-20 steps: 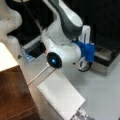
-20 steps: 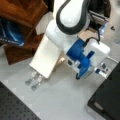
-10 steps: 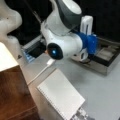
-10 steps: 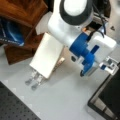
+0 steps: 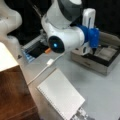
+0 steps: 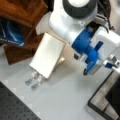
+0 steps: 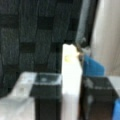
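My claw (image 7: 70, 100) shows best in the wrist view: its two dark fingers (image 7: 47, 100) stand low in the picture, and a white upright block (image 7: 71, 82) sits between them. The fingers seem pressed on both sides of this block, so I say the claw is clamped on it, though the edges are soft and I cannot see the contact exactly. A small yellow mark is near the top of the block. Just to its right there is a blue piece (image 7: 93, 66), and behind everything hangs a dark cloth (image 7: 35, 32).

In a front view my claw (image 5: 93, 51) is hidden mostly behind the blue mount (image 5: 93, 37) of my wrist, above a shallow grey tray (image 5: 100, 63) with a dark rim, at the right side. In a front view the claw (image 6: 86, 72) hangs over the grey worktop (image 6: 62, 100), near the corner of a dark frame (image 6: 100, 102) at the bottom right.

A white notebook (image 5: 61, 96) lies flat on the worktop (image 5: 100, 95), well apart from my claw. It shows also in a front view (image 6: 47, 55), beside a brown wooden box (image 6: 22, 15). A white cable (image 5: 46, 67) runs across the worktop near it.
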### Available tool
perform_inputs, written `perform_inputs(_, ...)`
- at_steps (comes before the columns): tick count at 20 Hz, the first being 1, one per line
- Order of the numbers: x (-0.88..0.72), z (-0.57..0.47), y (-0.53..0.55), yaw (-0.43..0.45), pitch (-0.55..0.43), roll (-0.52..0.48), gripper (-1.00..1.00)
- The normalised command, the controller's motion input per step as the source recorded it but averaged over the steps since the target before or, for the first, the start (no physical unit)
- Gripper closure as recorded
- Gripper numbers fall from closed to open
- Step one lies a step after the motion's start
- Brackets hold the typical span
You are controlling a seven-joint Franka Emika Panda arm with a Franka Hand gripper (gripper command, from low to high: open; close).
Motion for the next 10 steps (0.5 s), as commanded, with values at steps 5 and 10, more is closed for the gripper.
perform_inputs(5,0.25,0.22,0.24,-0.112,0.077,-0.023,1.0)
perform_inputs(10,0.24,0.16,0.18,-0.102,0.067,-0.008,1.0)
